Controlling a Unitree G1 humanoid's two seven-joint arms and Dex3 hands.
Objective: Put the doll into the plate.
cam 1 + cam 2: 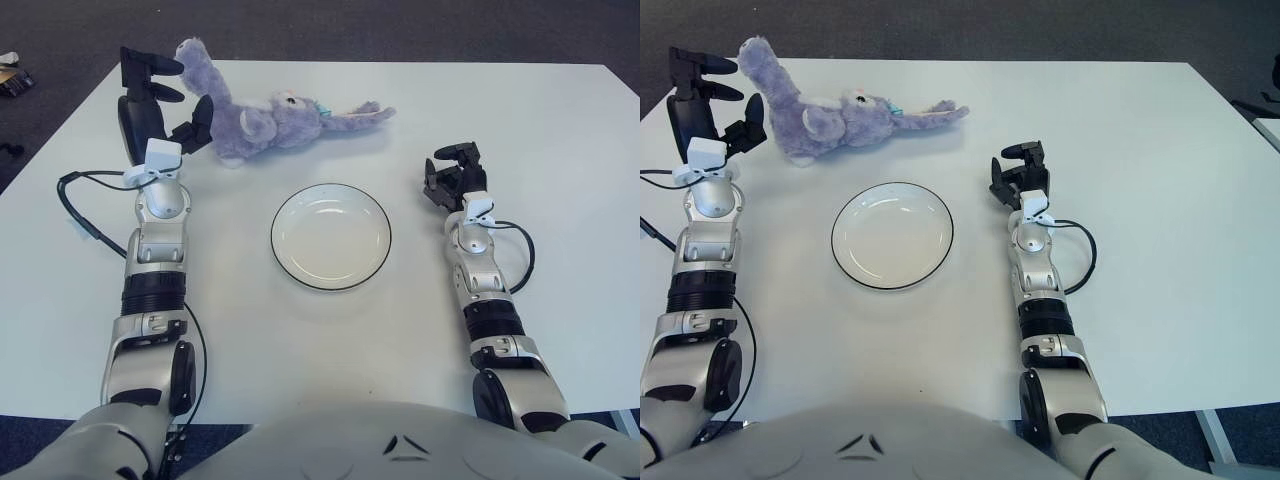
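A purple plush rabbit doll (262, 118) lies on its side at the far part of the white table (560, 130), ears stretched right. A white plate (331, 236) with a dark rim sits empty in the middle, nearer to me than the doll. My left hand (165, 100) is raised just left of the doll, fingers spread, holding nothing; its thumb is close to the doll's leg. My right hand (452, 175) shows to the right of the plate, fingers curled with nothing in them.
A black cable (80, 210) loops from my left forearm over the table's left side. A small object (14, 76) lies on the dark floor beyond the table's far left corner.
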